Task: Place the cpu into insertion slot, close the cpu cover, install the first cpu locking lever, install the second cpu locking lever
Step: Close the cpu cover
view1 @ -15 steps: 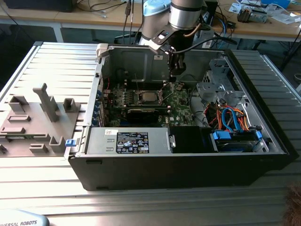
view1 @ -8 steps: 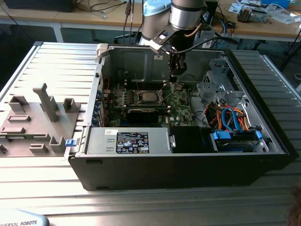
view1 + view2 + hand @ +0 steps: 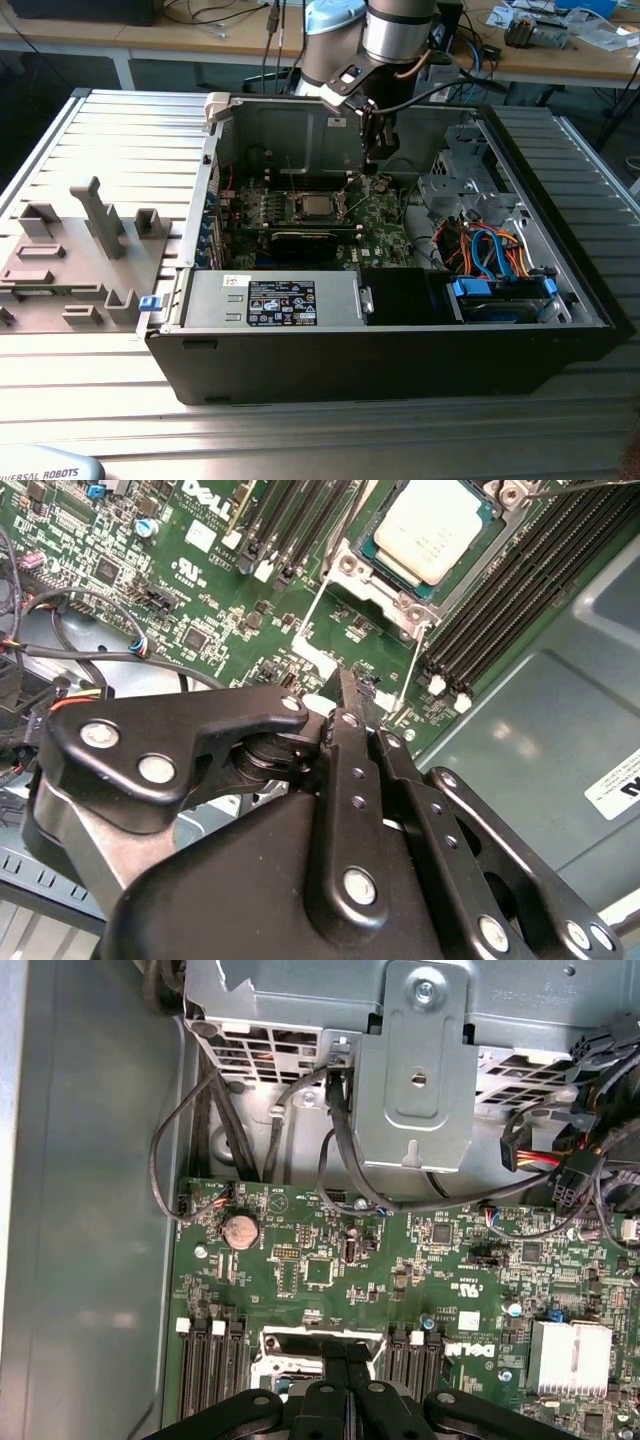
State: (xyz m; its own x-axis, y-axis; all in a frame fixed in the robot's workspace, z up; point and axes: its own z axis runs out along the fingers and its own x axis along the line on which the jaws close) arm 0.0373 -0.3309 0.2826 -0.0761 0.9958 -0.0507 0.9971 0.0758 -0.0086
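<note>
Open case (image 3: 300, 370) lies flat on slatted table (image 3: 120, 130); grey fixture (image 3: 70, 260) sits beside it at the exterior view's left. Arm reaches down into the case from the far side. Gripper (image 3: 375, 172) hangs low over the motherboard (image 3: 300, 1260), just off the slot toward the exterior view's right. In both wrist views the fingers (image 3: 352, 770) are pressed together, and nothing can be seen between them. Gripper tip (image 3: 350, 685) is near the board, just outside one corner of the slot (image 3: 408, 608). In the first wrist view the gripper (image 3: 346, 1360) covers part of the slot. Cpu (image 3: 432, 528) is seated in the slot, pale metal top up. Cover (image 3: 352, 568) stands open, raised on the gripper's side of the slot, the chip lying uncovered. A wire lever (image 3: 322, 590) runs along one side of the slot and a second wire lever (image 3: 412, 670) sticks up at the slot's far end; I cannot tell whether the first is latched or touched. Memory slots (image 3: 500, 610) flank the socket on both sides. Coin cell (image 3: 240, 1230) sits near the board edge, below a metal drive cage (image 3: 420, 1090) with dark cables.
</note>
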